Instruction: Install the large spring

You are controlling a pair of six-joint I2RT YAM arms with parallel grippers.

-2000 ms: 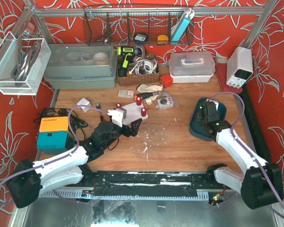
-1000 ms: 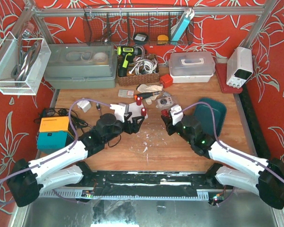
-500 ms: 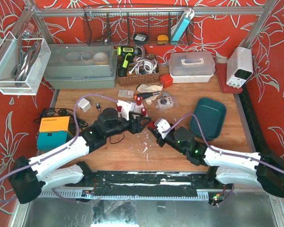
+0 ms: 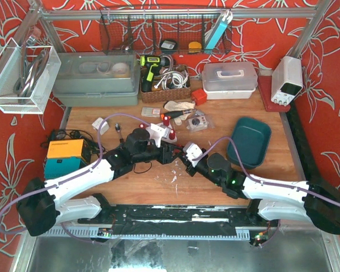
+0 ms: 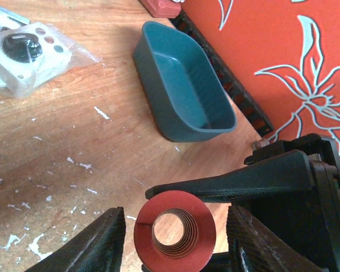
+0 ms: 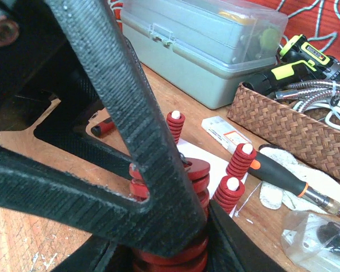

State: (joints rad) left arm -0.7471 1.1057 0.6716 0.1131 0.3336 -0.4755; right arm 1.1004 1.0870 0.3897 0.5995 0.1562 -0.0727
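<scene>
Spring [image 5: 174,229] in mid-air, clamped in right gripper [image 6: 169,254]. Left gripper [image 5: 174,220] spread, fingers flanking spring, apparently clear of it. Pickup judged done; seating among posts [image 6: 238,161] remains.

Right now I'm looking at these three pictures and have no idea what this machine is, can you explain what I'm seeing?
Two robot arms are bolted to a wooden table. One picture looks down from above; the other two come from cameras on each wrist. The right pincer seems to pinch a large red spring, while the left pincer stands open around it. Nearby lie a teal tray, smaller red springs and a screwdriver.
</scene>
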